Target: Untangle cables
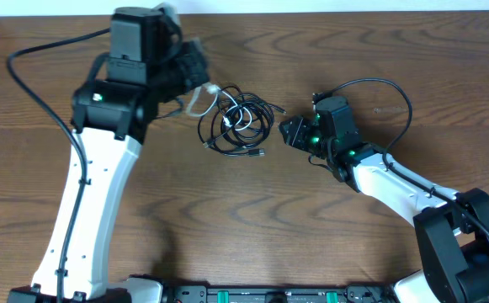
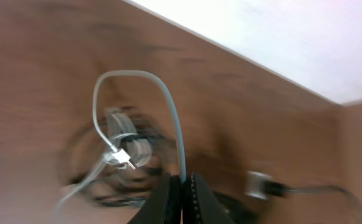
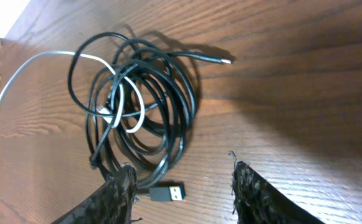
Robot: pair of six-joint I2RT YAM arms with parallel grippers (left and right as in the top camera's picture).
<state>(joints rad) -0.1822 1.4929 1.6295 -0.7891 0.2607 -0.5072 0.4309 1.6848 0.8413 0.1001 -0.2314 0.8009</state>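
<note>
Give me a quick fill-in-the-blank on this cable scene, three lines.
1. The left pincer is shut on a cable coloured ____.
2. The right pincer stands ____, holding nothing.
3. The coiled cables in front of the right pincer are mostly ____.
Missing words: white; open; black.

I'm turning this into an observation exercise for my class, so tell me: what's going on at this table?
Two robot arms are working on a tangle of cables on the wooden table. The left tool is shut on the white cable, which runs from it into the coil of black cables. The right tool is open and holds nothing, poised at the coil's edge near a USB plug. The cables are looped through one another, so nothing is separated yet.
</note>
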